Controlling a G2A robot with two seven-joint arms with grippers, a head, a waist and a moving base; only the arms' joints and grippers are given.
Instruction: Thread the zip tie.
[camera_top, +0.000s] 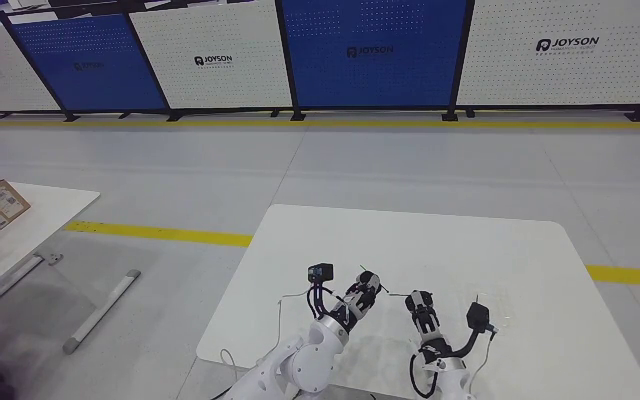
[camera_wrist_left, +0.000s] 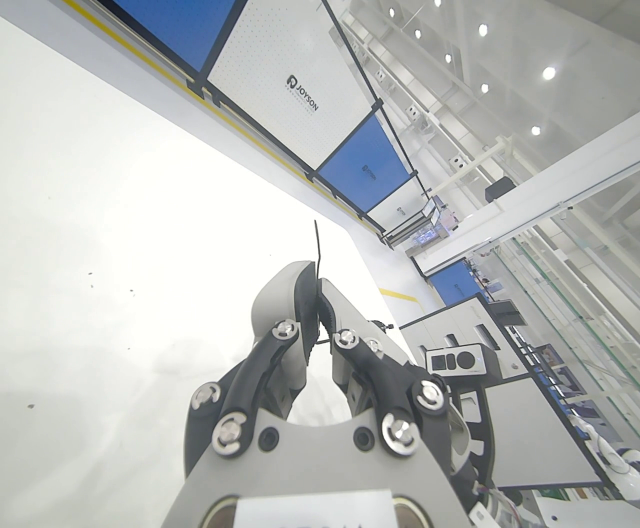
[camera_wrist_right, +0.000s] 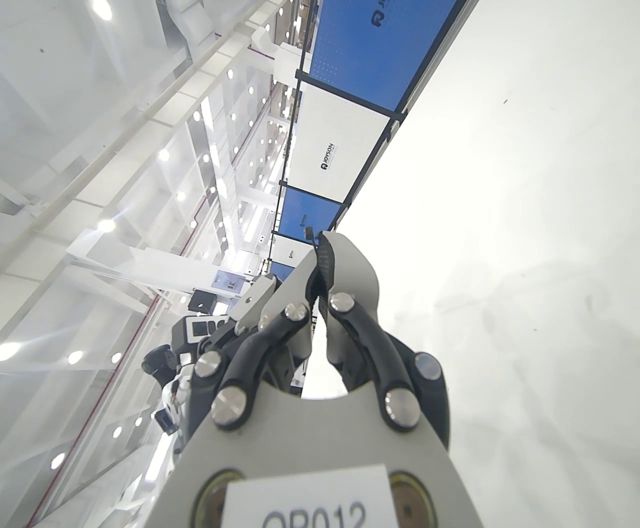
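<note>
A thin black zip tie (camera_top: 393, 293) spans the gap between my two grippers over the near part of the white table (camera_top: 420, 235). My left gripper (camera_top: 366, 286) is shut on one end; in the left wrist view the pointed tail (camera_wrist_left: 316, 245) sticks out past the closed fingertips of the gripper (camera_wrist_left: 318, 281). My right gripper (camera_top: 420, 301) is shut on the other end; in the right wrist view a short stub with the small head (camera_wrist_right: 309, 234) pokes out beyond the gripper's tip (camera_wrist_right: 319, 248). Both grippers sit close together, a little above the tabletop.
The table's near edge (camera_top: 300, 368) runs just below the arms; its far part is bare, and a clear plastic item lies on the right part. Another white table (camera_top: 45, 205) stands at the far left, with a grey bar (camera_top: 100, 310) on the floor. Blue and white barrier panels (camera_top: 370, 50) line the back.
</note>
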